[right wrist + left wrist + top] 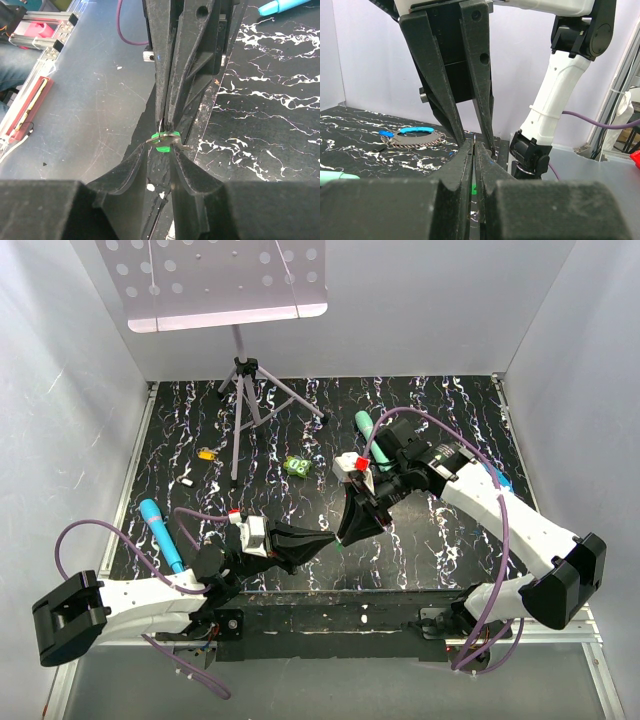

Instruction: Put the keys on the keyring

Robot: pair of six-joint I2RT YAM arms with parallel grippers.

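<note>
Keys lie apart in the top view. The yellow key (pixel 207 453) rests on the desk (pixel 440 530), well beyond the left hand (pixel 328 540) and to its left. The right hand (pixel 347 535) meets the left hand tip to tip.

From the left wrist, we see the left hand's fingers pressed shut. The keyring (pixel 417 136) is up at the meeting fingertips, with the green key.

From the right wrist, the green key (pixel 162 146) sits pinched at the left hand's tips. The right hand's fingers stand a narrow way apart on either side of it; we cannot tell whether they press it yet.

We judge this the threading of the green key onto the keyring, now under way. Next, the right hand needs a firm pinch before the left lets go.
</note>
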